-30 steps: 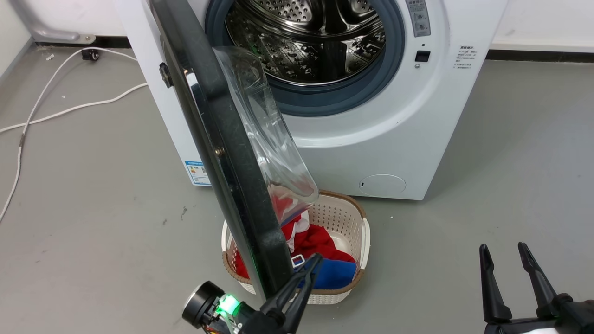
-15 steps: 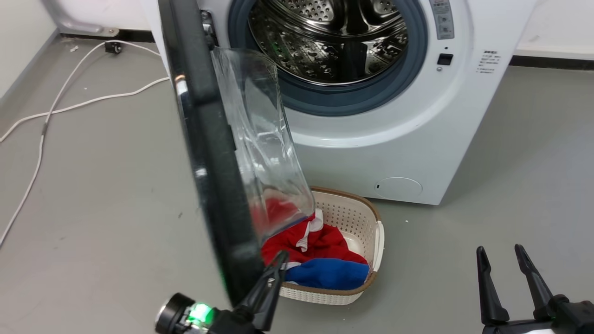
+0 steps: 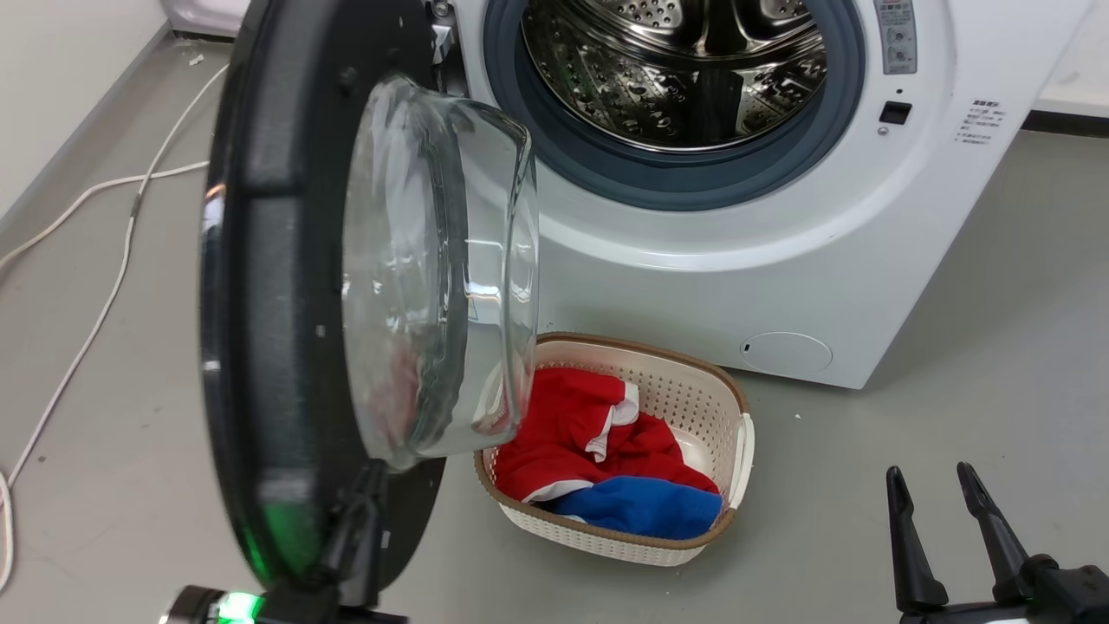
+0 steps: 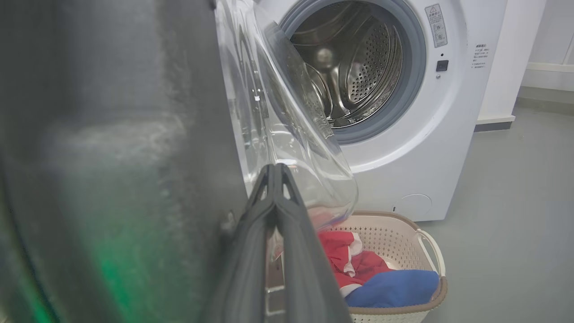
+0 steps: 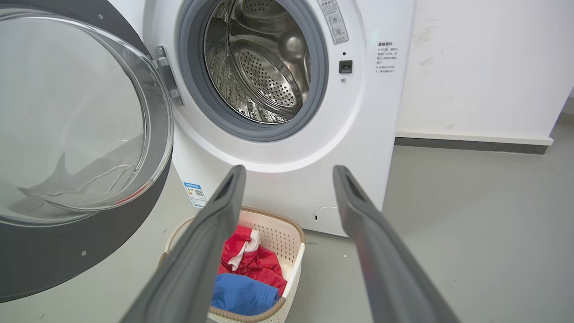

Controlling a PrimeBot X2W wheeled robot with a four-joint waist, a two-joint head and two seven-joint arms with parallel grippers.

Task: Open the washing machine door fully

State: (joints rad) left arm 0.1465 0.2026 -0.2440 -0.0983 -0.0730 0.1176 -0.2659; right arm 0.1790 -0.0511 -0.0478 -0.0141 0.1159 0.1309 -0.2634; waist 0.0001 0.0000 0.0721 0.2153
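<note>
The washing machine door [image 3: 260,260] hangs wide, left of the washing machine [image 3: 780,260]. Left gripper [image 4: 274,167] clenched against it; right gripper [image 3: 928,471] released.

This is a laundry room: a washing machine [image 3: 693,286], a basket [image 3: 684,394] of clothes [image 3: 563,425], grey floor [image 3: 953,347].

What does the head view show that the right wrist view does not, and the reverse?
Head view: a white cable on the floor and the shut left hand at the washing machine door. Right wrist view: a blue label low on the washing machine. Both: the door, steel drum, laundry basket and open right hand.
</note>
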